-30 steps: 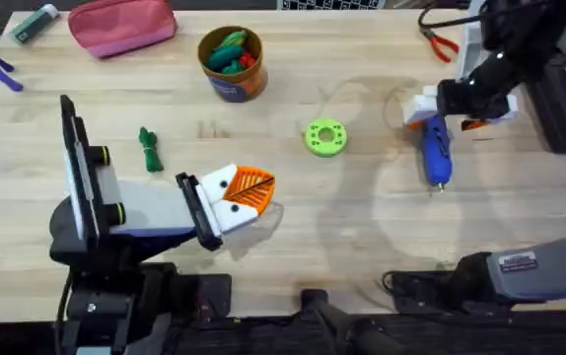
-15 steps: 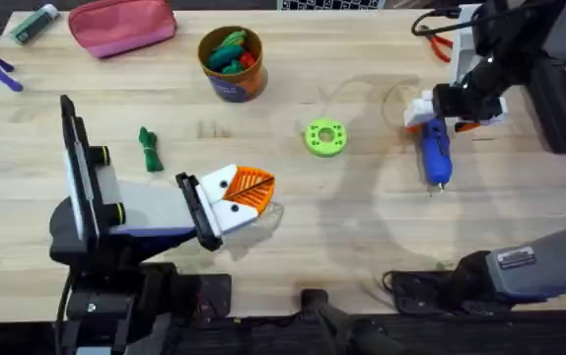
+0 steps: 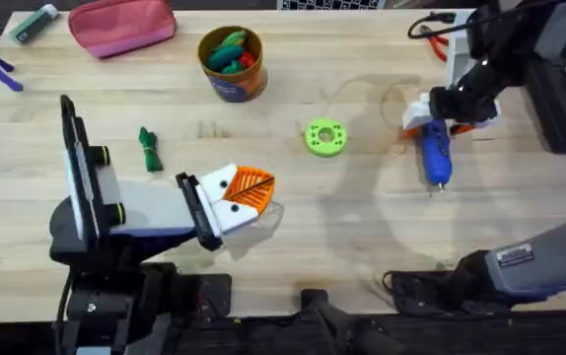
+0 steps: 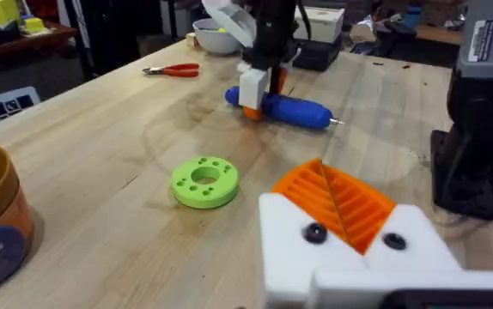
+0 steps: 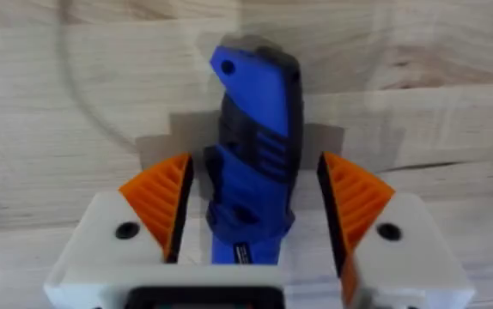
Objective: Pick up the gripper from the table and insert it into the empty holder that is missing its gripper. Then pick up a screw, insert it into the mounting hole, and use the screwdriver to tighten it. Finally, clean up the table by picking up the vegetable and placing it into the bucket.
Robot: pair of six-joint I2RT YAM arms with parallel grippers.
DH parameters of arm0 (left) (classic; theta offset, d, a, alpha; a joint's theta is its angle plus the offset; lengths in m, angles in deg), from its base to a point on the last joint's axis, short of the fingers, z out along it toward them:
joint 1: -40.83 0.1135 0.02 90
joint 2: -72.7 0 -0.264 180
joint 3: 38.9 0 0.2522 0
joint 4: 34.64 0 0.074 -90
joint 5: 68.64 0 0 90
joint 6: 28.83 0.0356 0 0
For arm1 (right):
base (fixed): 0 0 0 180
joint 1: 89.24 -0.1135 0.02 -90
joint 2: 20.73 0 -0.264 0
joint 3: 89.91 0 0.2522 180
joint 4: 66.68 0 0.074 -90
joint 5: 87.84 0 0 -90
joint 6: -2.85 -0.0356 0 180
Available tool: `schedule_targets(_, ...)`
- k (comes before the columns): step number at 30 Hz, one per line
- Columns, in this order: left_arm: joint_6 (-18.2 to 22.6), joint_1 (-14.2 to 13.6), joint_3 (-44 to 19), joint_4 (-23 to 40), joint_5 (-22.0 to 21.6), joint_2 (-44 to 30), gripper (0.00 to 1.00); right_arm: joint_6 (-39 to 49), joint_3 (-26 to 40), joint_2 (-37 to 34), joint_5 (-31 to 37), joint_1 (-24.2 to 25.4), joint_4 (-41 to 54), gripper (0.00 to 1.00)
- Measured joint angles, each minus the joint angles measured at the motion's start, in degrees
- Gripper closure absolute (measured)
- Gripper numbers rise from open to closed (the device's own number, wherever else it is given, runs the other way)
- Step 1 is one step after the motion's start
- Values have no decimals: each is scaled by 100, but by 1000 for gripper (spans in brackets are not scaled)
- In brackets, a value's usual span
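Screwdriver (image 3: 434, 153): blue, lying flat on the table (image 3: 362, 237) at right, bit toward the near edge. Right gripper (image 5: 251, 215): orange pads apart, straddling the screwdriver's body, not clamped. Left gripper (image 3: 247, 197): pads together, empty, near the vegetable (image 3: 149, 150); bucket (image 3: 232, 62) farther back.

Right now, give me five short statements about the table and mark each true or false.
1. The right gripper has its jaws open on either side of the screwdriver. True.
2. The screwdriver stands upright. False: it lies flat on the table.
3. The vegetable is in the bucket. False: it lies on the table, apart from the bucket.
4. The green disc lies between the bucket and the screwdriver. True.
5. The left gripper holds the pliers. False: the pliers lie on the table near the far edge.
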Motion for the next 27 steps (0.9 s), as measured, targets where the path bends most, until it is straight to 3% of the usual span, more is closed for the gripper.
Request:
schedule_targets(6, 0, 0, 0, 0, 0, -2, 993, 3, 2, -105, -44, 4, -55, 220)
schedule_targets(9, 0, 0, 0, 0, 0, 0, 993, 15, 2, -106, -95, 4, -67, 285)
schedule_targets(17, 0, 0, 0, -2, 0, 0, 993, 24, 0, -106, -70, 4, -138, 653)
schedule_targets(20, 0, 0, 0, -2, 0, 0, 993, 55, 0, -107, -30, 4, -151, 942)
schedule_targets(21, -2, 0, 0, 0, 0, 0, 993, 35, 0, -106, -46, 11, -146, 975)
schedule_targets(27, 0, 0, 0, -2, 0, 0, 993, 37, 0, -106, -39, 11, -151, 976)
